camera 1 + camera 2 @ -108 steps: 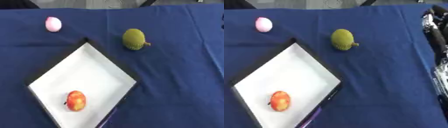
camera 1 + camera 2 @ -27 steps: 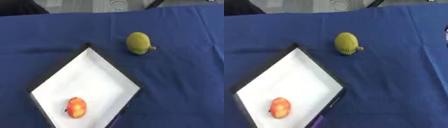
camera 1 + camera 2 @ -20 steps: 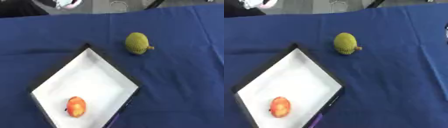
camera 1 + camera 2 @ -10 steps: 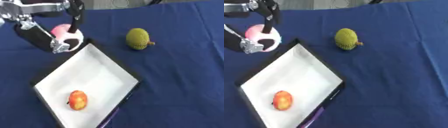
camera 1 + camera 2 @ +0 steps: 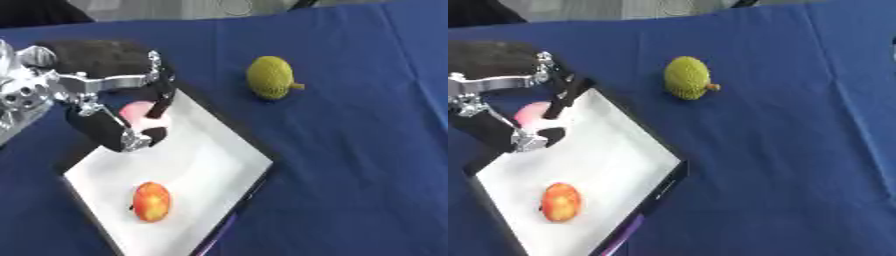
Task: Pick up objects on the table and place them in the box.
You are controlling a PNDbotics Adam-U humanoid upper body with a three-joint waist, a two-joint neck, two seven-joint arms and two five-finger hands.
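My left hand reaches in from the left and hangs over the upper part of the white box. Its fingers and thumb are curled round a small pink round object. A red and yellow apple-like fruit lies in the box's near end. A bumpy green fruit with a short stem rests on the blue cloth, right of the box and beyond it. A tip of my right hand shows at the right edge of the right eye's view.
The blue cloth covers the whole table. The box has a dark rim and lies askew like a diamond. A grey floor strip runs along the far edge.
My left hand came in from the upper left holding the pink object and has moved right and nearer, from outside the box to above its upper part. The camera has shifted too.
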